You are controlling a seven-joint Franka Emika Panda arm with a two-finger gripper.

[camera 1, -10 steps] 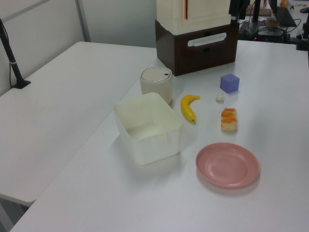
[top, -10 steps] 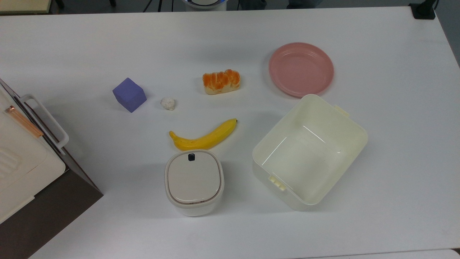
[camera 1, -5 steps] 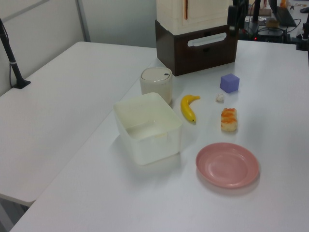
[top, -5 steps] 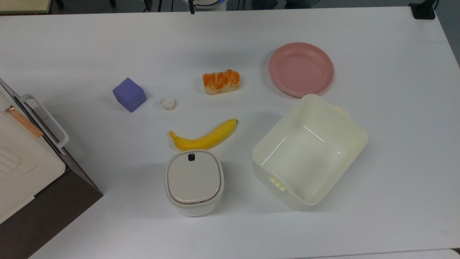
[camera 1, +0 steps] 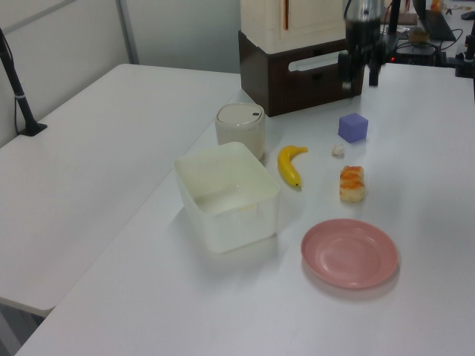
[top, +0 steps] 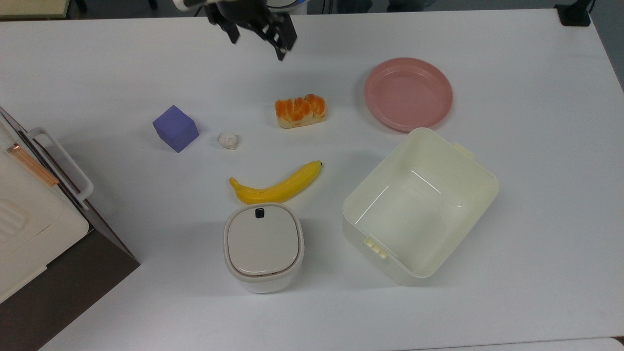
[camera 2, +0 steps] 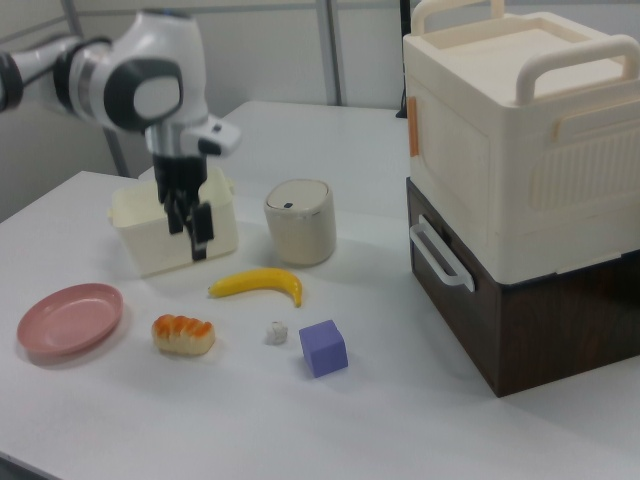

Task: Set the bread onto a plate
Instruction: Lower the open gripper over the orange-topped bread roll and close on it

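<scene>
Table (top: 97,58): white, wide.
Centre: bread (top: 300,110), banana (top: 277,185), small white lump (top: 227,140), purple cube (top: 175,128).
Upper right: pink plate (top: 408,93).
Lower right: cream tub (top: 420,204).
Bottom centre: lidded bin (top: 263,246).
Lower left: brown-and-cream box (top: 34,234).

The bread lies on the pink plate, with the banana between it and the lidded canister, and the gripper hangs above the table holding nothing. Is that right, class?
Not quite. The bread lies on the bare table, apart from the pink plate, as the top view shows. The banana does lie between it and the lidded canister, and the gripper hangs above the table holding nothing.
</scene>
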